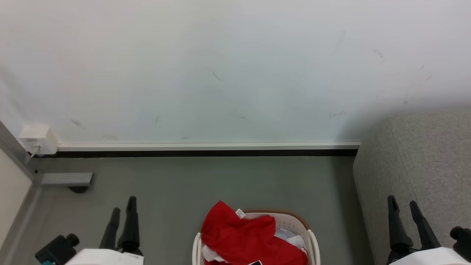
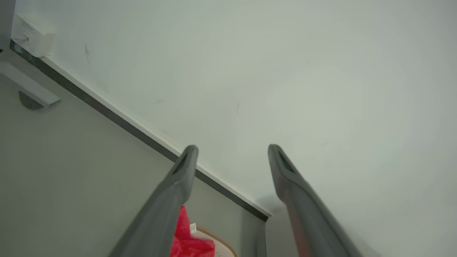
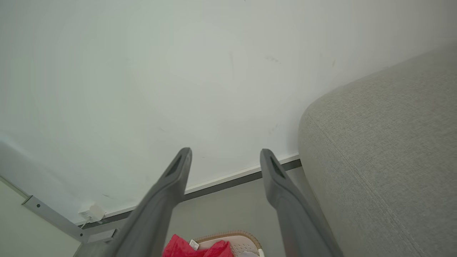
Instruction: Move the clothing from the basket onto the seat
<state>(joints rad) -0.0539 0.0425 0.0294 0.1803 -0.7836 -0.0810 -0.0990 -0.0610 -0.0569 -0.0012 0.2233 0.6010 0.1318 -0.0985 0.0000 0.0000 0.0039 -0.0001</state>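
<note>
1. The clothing (image 1: 246, 237) is a heap of red garments with some white showing. It lies in the basket (image 1: 296, 218) on the floor (image 1: 220, 180), between the two sets of jaws and well apart from both.
2. The heap rises to a soft peak at its far corner, on the side toward the left jaws. The peak points away toward the wall (image 1: 235, 73), and a small white tag (image 1: 240, 213) sits just beside it.
3. Red cloth hangs over the basket's rim on the left jaws' side. On the right jaws' side the brown rim and the perforated wall are bare.
4. The near part of the basket is cut off from sight, so I cannot tell which way its long axis, or the heap's, runs.
5. The seat (image 1: 427, 165) stands on the right jaws' side. Its rounded grey corner is ahead of those jaws, and its side runs back past them.
6. The left jaws are spread wide. Their two dark fingers (image 1: 130, 221) point toward the wall, holding nothing and touching nothing.
7. The right jaws are spread just as wide and are empty. Their fingers (image 1: 393, 221) hang over the seat, just inside its edge on the basket's side, and I cannot tell whether they brush the fabric.
</note>
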